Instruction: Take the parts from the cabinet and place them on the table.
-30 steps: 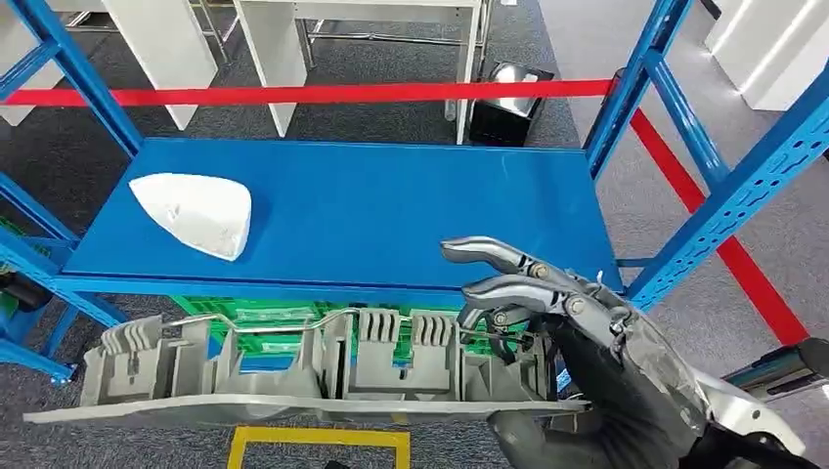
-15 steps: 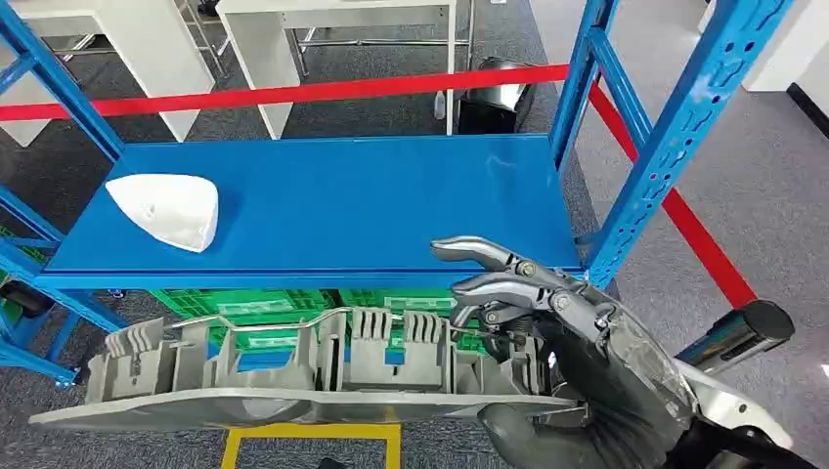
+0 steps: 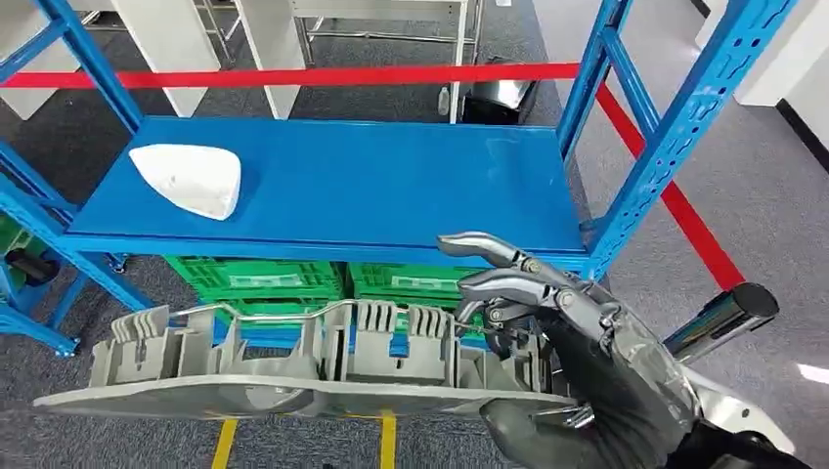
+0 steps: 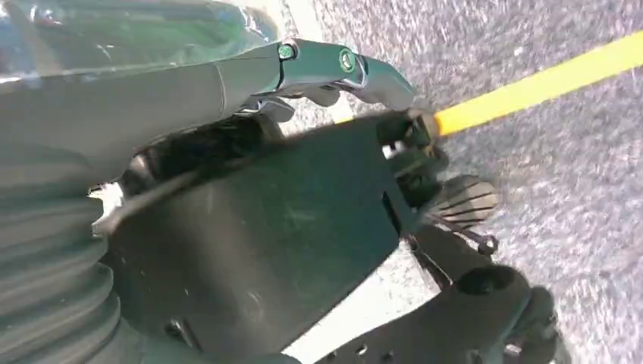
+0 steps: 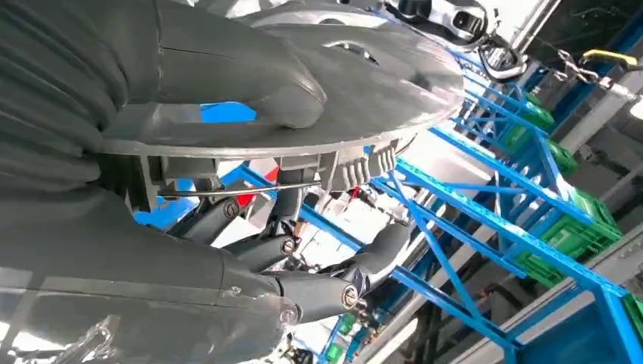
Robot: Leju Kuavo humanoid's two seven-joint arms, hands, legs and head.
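A long grey ribbed plastic part hangs level in front of the blue shelf, low in the head view. My right hand grips its right end, fingers over the ribbed top and thumb under the flat flange. The right wrist view shows the thumb pressed on the grey part and the fingers curled around its ribs. A white wedge-shaped part lies on the shelf's left end. My left hand hangs over the floor, fingers stretched out and holding nothing.
Green crates sit under the shelf. Blue uprights frame the shelf's right side, with more on the left. A red tape line crosses the grey carpet behind, near white table legs. Yellow floor lines lie below the held part.
The whole picture has shifted a little, so the camera has moved. The grey part stays in my right hand at the same height before the shelf.
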